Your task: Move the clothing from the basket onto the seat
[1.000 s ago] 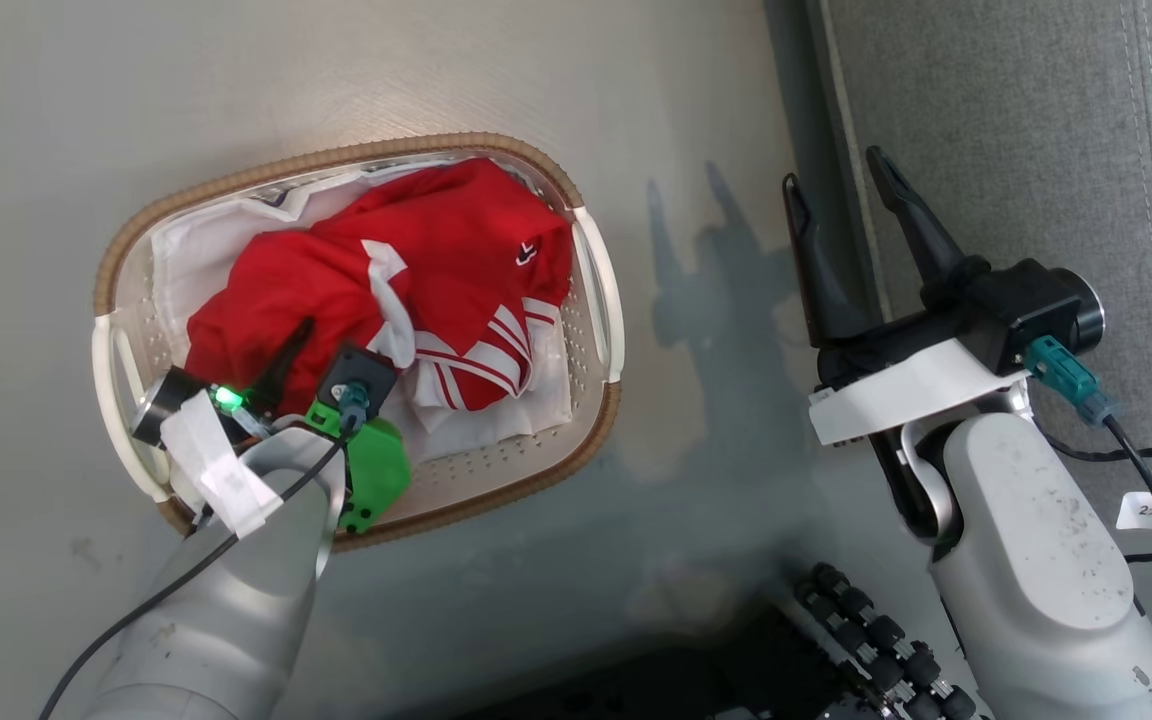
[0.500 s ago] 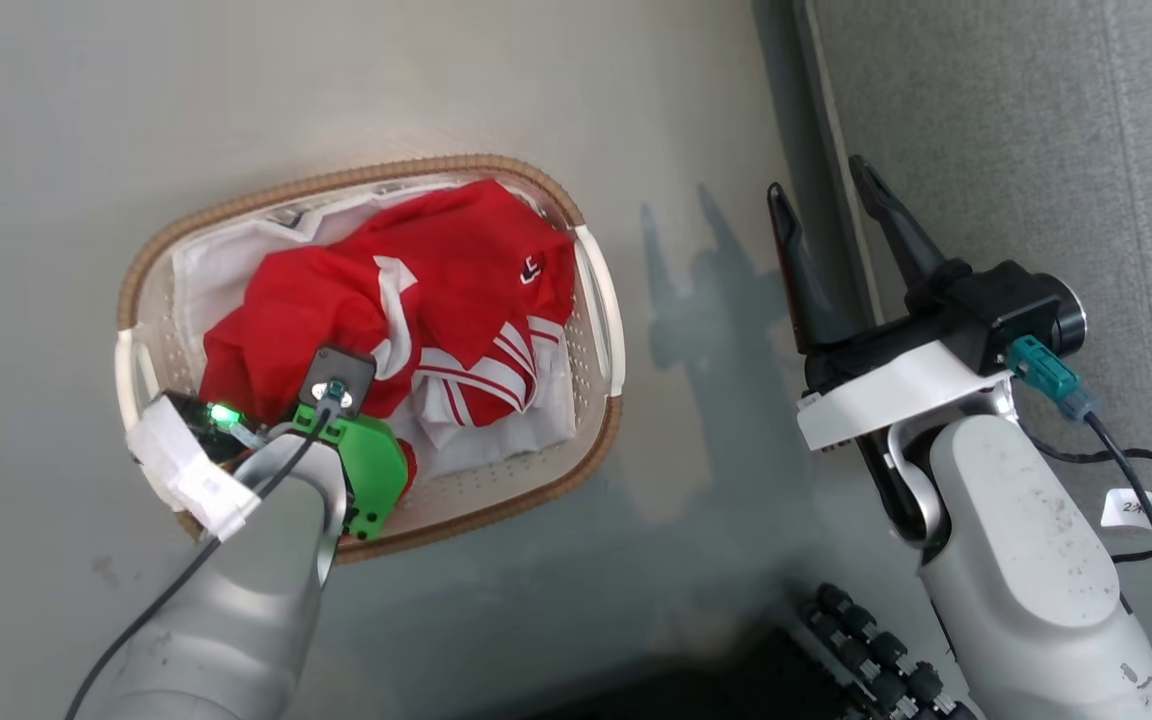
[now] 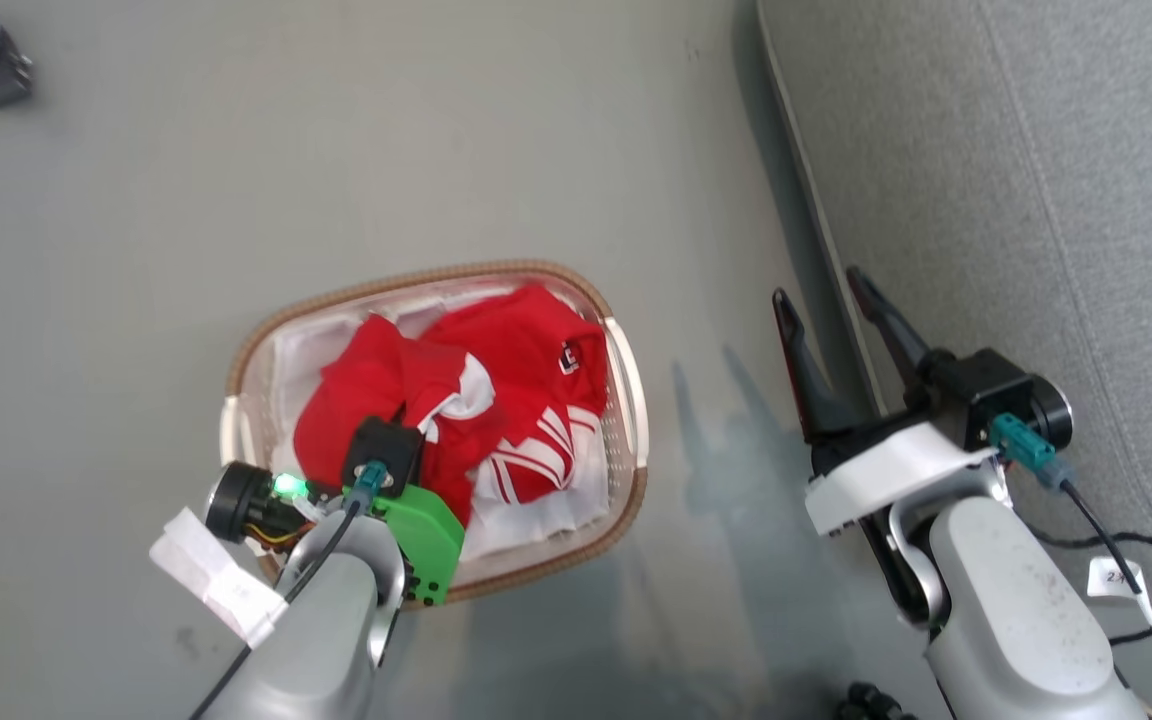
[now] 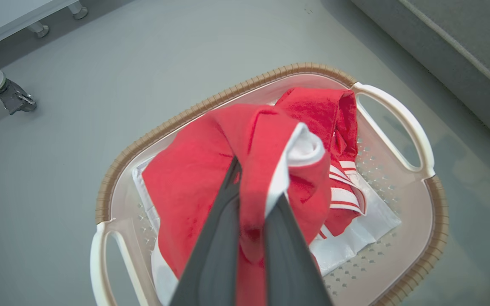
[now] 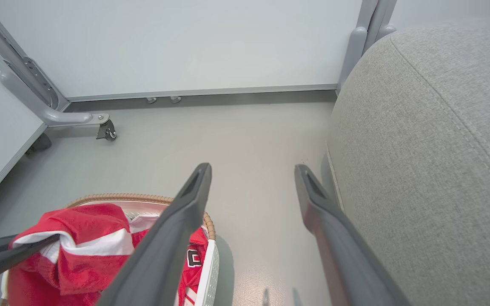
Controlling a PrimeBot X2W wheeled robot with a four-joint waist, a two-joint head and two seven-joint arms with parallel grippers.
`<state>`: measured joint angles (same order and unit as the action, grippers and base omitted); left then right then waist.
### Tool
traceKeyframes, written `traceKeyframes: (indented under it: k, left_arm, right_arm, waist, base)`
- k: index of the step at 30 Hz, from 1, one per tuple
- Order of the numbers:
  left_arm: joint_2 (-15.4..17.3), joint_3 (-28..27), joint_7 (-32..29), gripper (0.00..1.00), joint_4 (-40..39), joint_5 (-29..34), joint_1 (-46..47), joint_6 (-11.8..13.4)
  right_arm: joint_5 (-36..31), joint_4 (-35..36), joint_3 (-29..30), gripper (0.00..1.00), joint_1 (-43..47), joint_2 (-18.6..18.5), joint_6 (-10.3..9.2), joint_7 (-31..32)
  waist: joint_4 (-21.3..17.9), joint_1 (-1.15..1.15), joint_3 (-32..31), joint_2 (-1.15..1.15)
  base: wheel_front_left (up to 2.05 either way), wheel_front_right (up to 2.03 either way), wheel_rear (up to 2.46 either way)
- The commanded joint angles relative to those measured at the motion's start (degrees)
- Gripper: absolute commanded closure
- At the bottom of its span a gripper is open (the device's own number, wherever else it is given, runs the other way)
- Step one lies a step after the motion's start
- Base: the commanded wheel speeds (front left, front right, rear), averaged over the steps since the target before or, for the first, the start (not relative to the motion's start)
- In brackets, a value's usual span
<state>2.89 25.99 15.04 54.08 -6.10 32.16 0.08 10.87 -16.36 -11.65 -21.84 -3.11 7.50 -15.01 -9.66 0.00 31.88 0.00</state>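
A red sports top (image 4: 194,182) with white stripes is bunched over the basket (image 4: 381,170). One fold is pinched between the two dark fingers of the robot's left gripper (image 4: 257,182), which is clamped on the cloth beside a white-trimmed edge. Most of the garment slumps below the gripper inside the basket on a white liner (image 4: 355,231), and one part drapes toward the handle (image 4: 398,114) on the gripper's right.

The lift looks barely begun. It is best done by rising straight up until the trailing cloth is above the rim (image 4: 143,142), since fabric dragged sideways could snag the handle or tip the light basket. The liner lies just under the red cloth; whether any of it is caught in the pinch cannot be told.

The sofa seat (image 3: 1036,200) lies well to the gripper's right. Its rounded front edge appears higher than the rim, so the load should clear that edge before being let go. The right gripper (image 3: 816,284) hangs spread wide and empty between basket and sofa, close to the likely carry path.

Bare floor (image 3: 336,150) opens beyond and to the left of the left gripper, and a wheeled frame leg (image 4: 13,95) stands well apart.
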Motion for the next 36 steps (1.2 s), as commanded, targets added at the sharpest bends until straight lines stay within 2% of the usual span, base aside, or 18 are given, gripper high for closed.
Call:
traceKeyframes:
  k: [1, 9, 11, 20, 31, 36]
  left_arm:
    - [0.1, -0.2, 0.2, 1.0, -1.4, -0.5, -2.1, 0.2]
    - [0.1, -2.0, 0.2, 1.0, -10.8, -1.5, -8.2, -0.7]
    - [0.1, -2.9, 0.2, 1.0, -15.1, -1.6, -10.2, -1.2]
    - [0.1, -5.3, 0.2, 1.0, -25.3, -1.6, -13.1, -3.6]
    - [0.1, -2.7, 0.2, 1.0, -37.4, -3.2, -10.4, -4.6]
    - [0.1, -0.2, 0.1, 1.0, -40.5, -4.7, -10.2, -3.6]
  right_arm:
    - [0.2, -0.5, 0.3, 0.0, 1.7, -0.4, -0.03, -0.2]
    - [-0.8, -1.4, 0.9, 0.0, 6.2, -0.4, -0.02, -0.2]
    - [-0.8, -1.8, 1.1, 0.0, 7.7, -0.4, -0.02, -0.2]
    - [-0.5, -2.8, 1.4, 0.0, 11.8, -0.2, -0.02, -0.2]
    - [-0.9, -3.9, 0.9, 0.0, 14.8, -0.2, -0.02, -0.2]
    - [-1.6, -2.1, -3.1, 0.0, 12.8, -1.1, -0.02, -0.2]
  waist:
    - [3.2, 0.0, -7.2, 0.0]
    - [5.2, 0.0, -15.4, 0.0]
    - [5.6, 0.0, -17.8, 0.0]
    - [6.0, 0.0, -23.8, 0.0]
    - [6.3, 0.0, -27.4, 0.0]
    - [7.0, 0.0, -27.9, 0.0]
  base:
    - [0.0, 0.0, 0.0]
    - [0.0, 0.0, 0.0]
    - [0.0, 0.0, 0.0]
    - [0.0, 0.0, 0.0]
    - [0.0, 0.0, 0.0]
    - [0.0, 0.0, 0.0]
